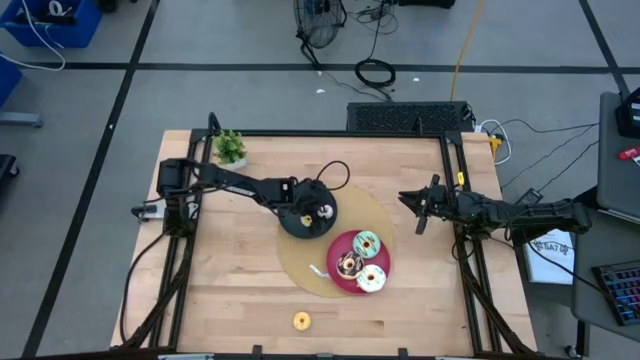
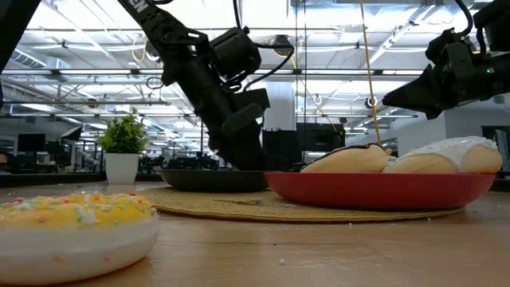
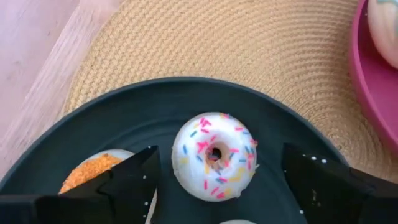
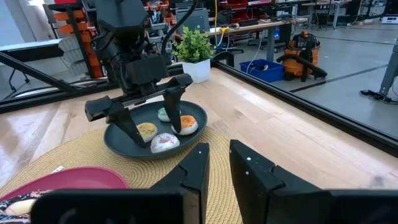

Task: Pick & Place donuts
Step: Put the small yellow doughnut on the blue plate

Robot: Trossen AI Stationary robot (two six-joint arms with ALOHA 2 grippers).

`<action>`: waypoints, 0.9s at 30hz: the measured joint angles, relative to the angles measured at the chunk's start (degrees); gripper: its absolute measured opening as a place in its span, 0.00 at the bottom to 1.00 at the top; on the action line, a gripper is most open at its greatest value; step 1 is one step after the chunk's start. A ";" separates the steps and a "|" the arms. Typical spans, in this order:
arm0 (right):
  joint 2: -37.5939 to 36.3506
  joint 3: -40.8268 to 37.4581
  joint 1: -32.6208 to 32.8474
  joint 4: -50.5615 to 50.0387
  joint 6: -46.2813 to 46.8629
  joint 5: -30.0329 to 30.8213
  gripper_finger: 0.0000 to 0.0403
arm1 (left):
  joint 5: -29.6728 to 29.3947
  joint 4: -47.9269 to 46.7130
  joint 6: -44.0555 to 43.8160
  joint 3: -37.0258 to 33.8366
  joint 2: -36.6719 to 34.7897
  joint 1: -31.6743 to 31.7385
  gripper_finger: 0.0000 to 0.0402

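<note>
My left gripper (image 3: 221,152) is open over the black plate (image 1: 292,228), pointing down. Its fingers stand on either side of a pale pink sprinkled donut (image 3: 214,155) that lies flat on the plate, with a gap on each side. An orange donut (image 3: 93,171) lies partly behind one finger. The right wrist view shows the left gripper (image 4: 158,134) over the pink (image 4: 165,143), yellow (image 4: 147,130), orange (image 4: 188,124) and green (image 4: 163,114) donuts. My right gripper (image 1: 410,213) waits above the table's right side, narrowly open.
The red plate (image 1: 340,283) holds mint-green (image 1: 366,243), chocolate (image 1: 348,264) and white-yellow (image 1: 371,279) donuts. Both plates sit on a round woven mat (image 1: 300,275). A yellow sprinkled donut (image 1: 301,321) lies alone near the near edge. A small potted plant (image 1: 230,148) stands at the far left corner.
</note>
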 joint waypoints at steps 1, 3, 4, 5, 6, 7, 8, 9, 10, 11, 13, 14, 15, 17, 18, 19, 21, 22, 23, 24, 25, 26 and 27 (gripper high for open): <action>0.00 0.00 0.01 0.00 0.00 0.00 0.14 | 0.02 -0.14 0.27 -0.02 -0.42 0.00 0.84; 0.00 0.00 0.00 0.01 0.00 0.00 0.14 | -0.02 0.30 0.86 -0.02 -1.42 0.00 0.86; 0.00 0.00 0.00 0.00 0.00 0.00 0.14 | -0.11 0.28 0.94 -0.02 -2.04 0.00 0.86; -0.01 0.00 0.01 0.00 0.00 0.00 0.14 | -0.37 0.12 1.02 0.00 -2.70 0.00 0.87; -0.02 0.00 0.01 0.00 0.00 0.00 0.14 | -0.44 0.08 1.08 -0.02 -3.41 0.00 0.87; 0.00 0.00 0.01 0.00 0.00 0.00 0.14 | -0.44 0.10 1.13 0.00 -4.19 0.00 0.87; 0.00 0.00 0.00 0.00 0.00 0.00 0.14 | -0.46 0.12 1.36 0.00 -5.08 0.00 0.87; -0.02 0.00 0.01 0.00 0.00 0.00 0.14 | -0.48 0.14 1.55 0.00 -5.92 0.00 0.87; 0.00 0.00 -0.01 0.00 0.00 0.00 0.14 | -0.48 0.27 1.71 0.00 -6.61 0.00 0.87; 0.00 0.00 -0.01 0.00 0.00 0.00 0.14 | -0.49 0.31 2.00 0.00 -7.29 0.00 0.88; -0.01 0.00 0.00 0.00 0.00 0.00 0.14 | -0.50 0.10 2.44 0.00 -8.38 0.00 0.88; -0.01 0.00 0.00 0.00 0.01 0.00 0.14 | -0.48 0.26 2.39 0.00 -8.78 0.00 0.88; 0.00 0.00 0.00 0.00 0.00 0.00 0.14 | -0.48 0.23 2.37 0.00 -9.20 0.00 0.88; -0.02 0.00 0.00 0.00 0.01 0.00 0.14 | -0.49 0.76 2.37 0.00 -9.49 0.00 0.88; -0.02 0.00 -0.01 0.00 0.00 -0.01 0.14 | -0.49 1.60 2.35 0.00 -9.49 0.00 0.88; 0.00 0.00 0.00 0.00 0.00 -0.01 0.14 | -0.47 2.43 2.34 0.00 -9.49 0.00 0.88; -0.02 0.00 0.00 0.00 0.00 0.00 0.14 | -0.44 4.19 2.24 0.00 -9.49 -0.01 0.88; 0.00 0.00 -0.01 0.00 0.00 0.00 0.14 | -0.44 4.97 2.17 0.00 -9.49 -0.07 0.88; 0.00 0.00 -0.01 0.00 0.00 -0.02 0.14 | -0.44 5.48 2.00 0.00 -9.49 -0.09 0.88; -0.02 0.00 0.01 0.00 0.00 0.00 0.14 | -0.44 5.96 1.64 0.00 -9.49 -0.13 0.88; 0.00 0.00 0.01 0.00 0.00 -0.02 0.14 | -0.42 6.41 1.07 0.00 -9.47 -0.20 0.88; 0.00 0.00 0.00 0.00 0.01 -0.01 0.14 | -0.37 6.88 0.26 0.00 -9.47 -0.31 0.88; -0.02 0.00 0.00 0.00 0.00 -0.01 0.14 | -0.25 7.43 -0.35 0.00 -9.47 -0.39 0.88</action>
